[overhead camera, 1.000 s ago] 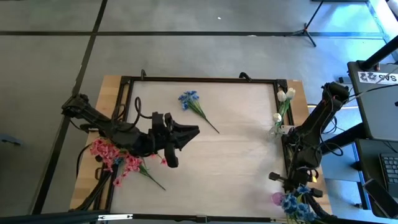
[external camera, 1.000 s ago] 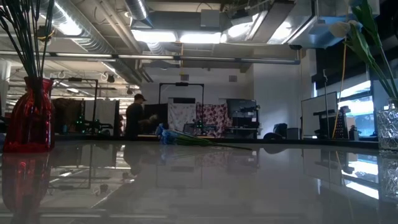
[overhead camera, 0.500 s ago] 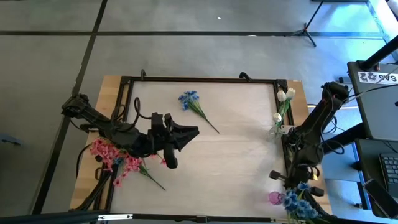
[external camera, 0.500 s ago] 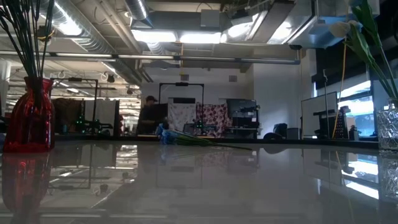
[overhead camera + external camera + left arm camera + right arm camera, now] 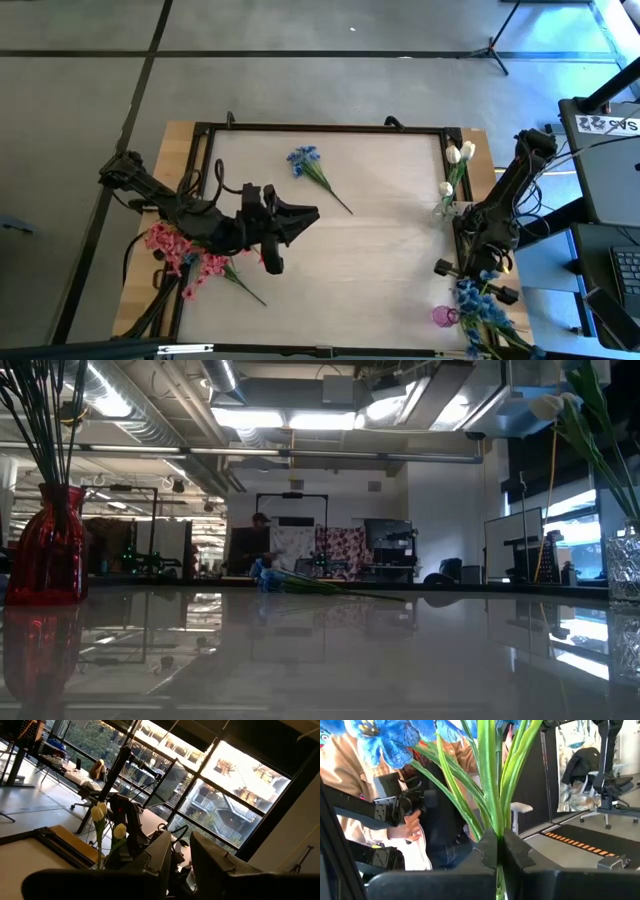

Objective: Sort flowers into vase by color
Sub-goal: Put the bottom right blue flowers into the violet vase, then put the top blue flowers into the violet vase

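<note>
**Blue sprig in right gripper; one blue sprig loose on table**

Item 1. Blue artificial flowers on thin green stems (image 5: pixel 478 312), at the table's near right corner. Broad blue petals and long narrow green leaves fill the right wrist view (image 5: pixel 485 775). The right gripper (image 5: pixel 470 272) has its two dark fingers (image 5: pixel 517 852) pressed together on the stems, which rise straight between them. A small pink-purple vase (image 5: pixel 443 318) stands just beside the blooms; whether the stems reach into it cannot be told.

Item 2. Loose blue-bloomed sprig with green stem (image 5: pixel 315 168), lying flat on the pale tabletop (image 5: pixel 380 240) toward the far side, apart from both arms. In the low view it shows as a small blue cluster at the table's far edge (image 5: pixel 275 576).

Item 3. Pink-bloomed sprigs (image 5: pixel 180 255) gathered at the left edge, their dark stems standing in a red glass vase (image 5: pixel 45 545). The left arm partly covers them from above.

Item 4. White tulip-like buds (image 5: pixel 458 153) on green stems at the right edge, in a clear glass vase (image 5: pixel 623 565) cut off by the frame.

Item 5. Left gripper (image 5: pixel 300 213), held above the table near the pink blooms, jaws slightly apart with nothing between them (image 5: pixel 177 857).

Item 6. Surroundings: black metal frame around the table (image 5: pixel 320 127); a person in a tan sleeve behind the green leaves (image 5: pixel 350 780), hand near dark equipment; another figure far across the room (image 5: pixel 258 530), too dim to detail.
</note>
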Available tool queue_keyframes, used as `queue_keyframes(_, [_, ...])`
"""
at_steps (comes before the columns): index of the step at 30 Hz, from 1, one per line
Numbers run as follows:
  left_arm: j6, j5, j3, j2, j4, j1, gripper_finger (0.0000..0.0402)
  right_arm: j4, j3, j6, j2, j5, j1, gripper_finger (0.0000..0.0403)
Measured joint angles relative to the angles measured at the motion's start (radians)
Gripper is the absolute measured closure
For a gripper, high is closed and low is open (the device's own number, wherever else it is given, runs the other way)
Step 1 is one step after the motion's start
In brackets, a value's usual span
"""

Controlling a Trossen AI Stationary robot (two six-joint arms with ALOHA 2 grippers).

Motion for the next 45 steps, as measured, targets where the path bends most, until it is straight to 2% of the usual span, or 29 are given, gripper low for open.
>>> queue_keyframes(4, [0.003,-0.001,0.000,0.000,0.000,0.002,0.0333,-0.019,-0.002,0.000,0.023,0.005,0.000,0.0390])
queue_keyframes(8, [0.003,-0.015,0.000,0.000,0.000,0.006,0.0333,-0.075,-0.002,0.068,0.055,0.090,-0.001,0.0377])
queue_keyframes(10, [0.003,-0.016,0.000,0.000,0.000,0.006,0.0333,-0.100,-0.002,0.086,0.063,0.098,-0.002,0.0365])
queue_keyframes(15, [0.003,-0.016,0.000,0.000,0.000,0.006,0.0333,-0.114,-0.002,0.104,0.066,0.087,-0.002,0.0318])
queue_keyframes(20, [0.004,-0.017,0.000,0.000,0.000,0.006,0.0333,-0.193,0.035,0.121,0.065,0.013,-0.002,0.0267])
queue_keyframes(25, [0.004,-0.017,0.000,0.000,0.000,0.015,0.0333,-0.470,0.148,0.135,0.065,-0.055,-0.002,0.0228])
queue_keyframes(31, [0.003,-0.007,0.000,0.000,0.000,0.026,0.0333,-0.828,0.300,0.137,0.064,-0.063,-0.002,0.0200])
queue_keyframes(45, [-0.031,-0.031,0.000,0.002,-0.028,0.032,0.0333,-1.551,0.680,0.238,0.063,-0.055,-0.002,0.0191])
